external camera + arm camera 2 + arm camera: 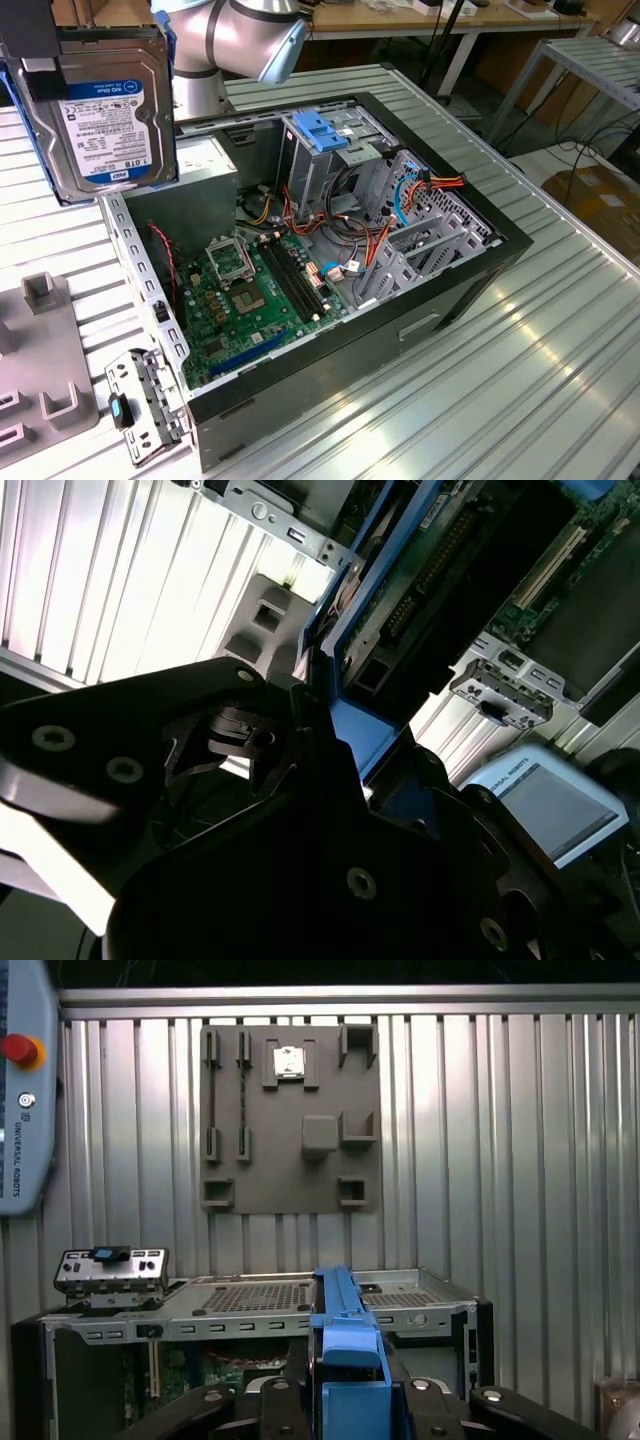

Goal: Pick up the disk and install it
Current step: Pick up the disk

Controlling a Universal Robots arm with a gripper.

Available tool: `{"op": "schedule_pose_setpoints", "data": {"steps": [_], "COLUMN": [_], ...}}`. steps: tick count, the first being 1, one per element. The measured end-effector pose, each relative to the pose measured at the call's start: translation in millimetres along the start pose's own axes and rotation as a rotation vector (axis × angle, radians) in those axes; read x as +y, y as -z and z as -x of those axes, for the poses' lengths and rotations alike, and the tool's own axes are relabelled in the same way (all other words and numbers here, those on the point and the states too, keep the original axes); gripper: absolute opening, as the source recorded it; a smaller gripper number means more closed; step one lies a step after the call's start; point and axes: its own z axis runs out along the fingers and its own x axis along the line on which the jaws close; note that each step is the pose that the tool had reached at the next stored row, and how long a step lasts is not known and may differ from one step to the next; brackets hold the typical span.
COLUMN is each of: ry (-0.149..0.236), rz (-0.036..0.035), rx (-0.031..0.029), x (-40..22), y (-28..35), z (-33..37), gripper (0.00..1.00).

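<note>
Silver-grey metal, rectangular, with a white-and-blue label and blue plastic side rails, the one hard disk (pixel 100 115) hangs in the air, pinched between the jaws of the single black gripper (pixel 40 72), which press on its flat faces near its upper end. Below and beyond the jaws lies one open black desktop computer case (pixel 450 290) on a ribbed aluminium table (pixel 520 400). The case holds one green motherboard (pixel 235 300) and one grey metal drive cage with a blue plastic top (pixel 322 135), and the disk is not yet in it. Beside the case, also below the jaws, lie one flat grey fixture tray with raised blocks (pixel 70 350) and one small perforated metal bracket with a dark latch (pixel 150 400). The exterior view alone shows the label face. The first wrist view shows one blue side rail (pixel 345 1325) edge-on between the jaws, the whole tray beyond them, and one grey teach pendant with a red button (pixel 22 1090) off to the side. The second wrist view shows the disk's dark circuit-board face (pixel 430 575) rising from the jaws.
</note>
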Motion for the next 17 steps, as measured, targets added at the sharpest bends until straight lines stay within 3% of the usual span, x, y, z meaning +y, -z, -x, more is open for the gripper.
{"op": "schedule_pose_setpoints", "data": {"steps": [8,17], "ry": [0.000,0.000], "rz": [0.0000,-0.0001], "rx": [0.0002,0.0006], "x": [-7.5,-20.1], "y": [0.0,0.0], "z": [-2.9,-5.6], "gripper": [0.37,0.37]}}
